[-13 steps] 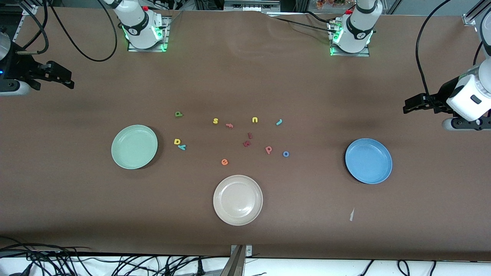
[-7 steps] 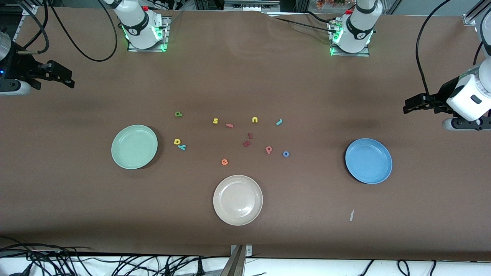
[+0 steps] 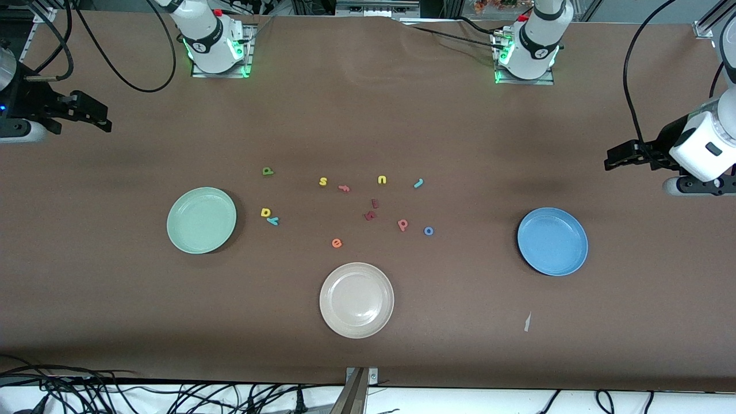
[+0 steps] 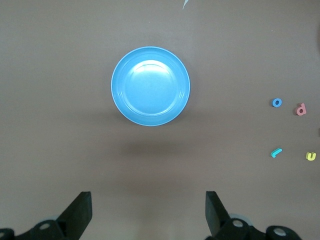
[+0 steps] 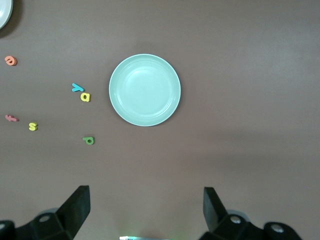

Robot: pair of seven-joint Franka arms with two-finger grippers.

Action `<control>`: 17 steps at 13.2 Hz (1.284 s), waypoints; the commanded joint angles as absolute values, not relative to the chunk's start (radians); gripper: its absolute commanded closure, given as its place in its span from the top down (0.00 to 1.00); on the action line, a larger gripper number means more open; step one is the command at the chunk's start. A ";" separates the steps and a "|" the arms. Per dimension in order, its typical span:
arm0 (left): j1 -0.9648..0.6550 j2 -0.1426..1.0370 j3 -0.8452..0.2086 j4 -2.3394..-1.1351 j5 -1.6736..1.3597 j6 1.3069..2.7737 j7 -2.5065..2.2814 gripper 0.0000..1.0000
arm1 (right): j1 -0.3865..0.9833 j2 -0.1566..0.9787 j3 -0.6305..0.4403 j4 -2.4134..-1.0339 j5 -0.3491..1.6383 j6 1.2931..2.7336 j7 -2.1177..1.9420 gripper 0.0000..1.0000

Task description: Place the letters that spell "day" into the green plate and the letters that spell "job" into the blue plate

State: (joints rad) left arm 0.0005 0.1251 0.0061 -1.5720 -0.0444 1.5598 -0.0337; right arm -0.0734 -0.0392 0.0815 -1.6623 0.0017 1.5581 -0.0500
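The right gripper [image 3: 100,118] waits spread wide at its table end. The green plate [image 3: 201,220] holds nothing; d [image 3: 265,212], y [image 3: 273,220] and a [image 3: 267,171] lie beside it. A beige plate [image 3: 356,299] sits nearest the camera. What looks like b [image 3: 403,224], then o [image 3: 428,230] and j [image 3: 418,183], lie on open table well short of the bare blue plate [image 3: 552,241]. The left gripper [image 3: 618,158] waits spread.

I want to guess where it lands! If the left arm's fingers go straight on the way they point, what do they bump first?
Probably bare brown table. The open left gripper points down at it, just short of the blue plate. Depth is hard to judge.
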 commanded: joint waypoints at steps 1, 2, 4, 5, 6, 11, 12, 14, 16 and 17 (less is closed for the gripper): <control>0.003 0.133 0.003 -1.548 -0.023 1.543 -0.018 1.00 | -0.072 -0.038 0.081 -1.641 0.003 1.534 -0.061 1.00; 0.003 0.133 0.003 -1.546 -0.023 1.543 -0.018 1.00 | -0.072 -0.038 0.081 -1.640 0.003 1.534 -0.061 1.00; 0.003 0.133 0.005 -1.548 -0.023 1.543 -0.018 1.00 | -0.072 -0.038 0.081 -1.641 0.003 1.534 -0.061 1.00; 0.003 0.135 0.003 -1.548 -0.026 1.542 -0.015 1.00 | -0.072 -0.038 0.081 -1.640 0.003 1.534 -0.063 1.00; 0.000 0.140 0.003 -1.548 -0.031 1.516 -0.015 1.00 | -0.072 -0.038 0.081 -1.641 0.003 1.534 -0.063 1.00; 0.003 0.144 0.003 -1.546 -0.040 1.506 -0.011 1.00 | -0.072 -0.038 0.081 -1.641 0.003 1.534 -0.064 1.00; 0.002 0.144 0.003 -1.545 -0.040 1.506 -0.011 1.00 | -0.072 -0.038 0.081 -1.641 0.003 1.534 -0.064 1.00; 0.003 0.146 0.005 -1.545 -0.040 1.508 -0.011 1.00 | -0.072 -0.038 0.081 -1.641 0.003 1.534 -0.064 1.00; 0.003 0.147 0.005 -1.545 -0.040 1.509 -0.009 1.00 | -0.072 -0.038 0.081 -1.641 0.003 1.534 -0.064 1.00; 0.003 0.147 0.005 -1.545 -0.040 1.509 -0.011 1.00 | -0.072 -0.038 0.081 -1.641 0.003 1.534 -0.064 1.00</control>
State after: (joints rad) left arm 0.0000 0.1358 0.0049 -1.5720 -0.0444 1.5279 -0.0313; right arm -0.0734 -0.0392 0.0815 -1.6622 0.0017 1.5573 -0.0507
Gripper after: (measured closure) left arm 0.000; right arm 0.000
